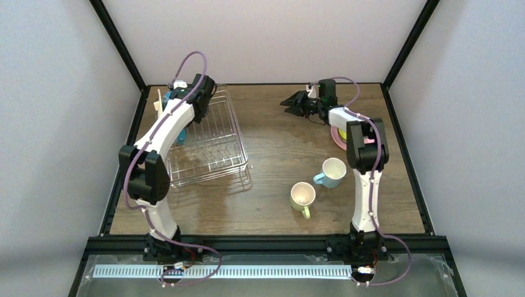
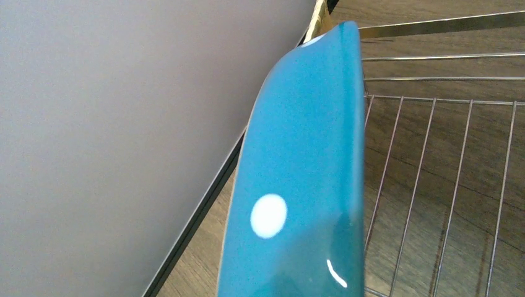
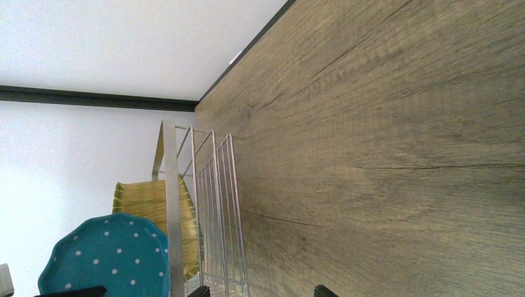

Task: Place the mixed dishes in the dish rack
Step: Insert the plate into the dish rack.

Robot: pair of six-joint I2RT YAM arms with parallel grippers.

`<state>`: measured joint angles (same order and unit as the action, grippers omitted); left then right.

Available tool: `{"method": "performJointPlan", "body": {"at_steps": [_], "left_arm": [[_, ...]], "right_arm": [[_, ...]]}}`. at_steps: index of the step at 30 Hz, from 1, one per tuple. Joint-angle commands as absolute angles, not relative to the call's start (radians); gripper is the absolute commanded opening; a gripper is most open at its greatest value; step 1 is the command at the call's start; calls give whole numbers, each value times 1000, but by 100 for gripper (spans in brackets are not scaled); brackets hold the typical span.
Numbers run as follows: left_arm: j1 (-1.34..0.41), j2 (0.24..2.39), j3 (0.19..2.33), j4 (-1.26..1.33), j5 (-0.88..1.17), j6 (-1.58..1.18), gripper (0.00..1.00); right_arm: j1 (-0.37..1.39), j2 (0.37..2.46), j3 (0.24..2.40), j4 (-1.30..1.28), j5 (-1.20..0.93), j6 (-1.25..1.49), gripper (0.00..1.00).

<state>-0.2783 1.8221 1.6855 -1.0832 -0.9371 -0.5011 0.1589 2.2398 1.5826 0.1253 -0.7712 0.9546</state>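
rack: the dish rack point(image 1: 235, 127) sits on the left half of the tabletop point(image 1: 278, 154); its wire floor looks bare across the middle and right.
plates at the rack: the teal dotted plate point(image 2: 297, 185) and the tan woven-look plate point(image 3: 148, 204) stand on edge at its far-left side, tan beyond teal. Whether they sit inside the wall or against it I cannot tell.
left tool: the left tool point(image 1: 176, 96) is partly closed on the teal plate, which fills its wrist view edge-on. The fingers themselves are hidden behind it.
right tool: the right tool point(image 1: 291, 105) hangs wide apart and holds nothing, over bare wood at the far centre.
still out: the pink round plate point(image 1: 337, 140) lies flat at the right. The lime-inside bowl point(image 1: 342, 132) sits on it, both largely covered by the right arm.
mugs: the light-blue mug point(image 1: 332, 172) and the pale yellow-green mug point(image 1: 303, 197) stand upright, near each other.
teal plate's lie: upright, rim running far-to-near along the rack's left side, dotted face turned right.
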Motion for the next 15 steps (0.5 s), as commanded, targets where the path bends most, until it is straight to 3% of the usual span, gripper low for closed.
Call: {"method": "performJointPlan", "body": {"at_steps": [1, 15], "left_arm": [[-273, 1765, 1692, -1033, -1004, -511, 3], [-286, 1789, 1724, -1008, -988, -486, 3]], "right_arm": [[164, 2210, 1565, 141, -778, 938, 95], [164, 2211, 1543, 169, -788, 946, 95]]}}
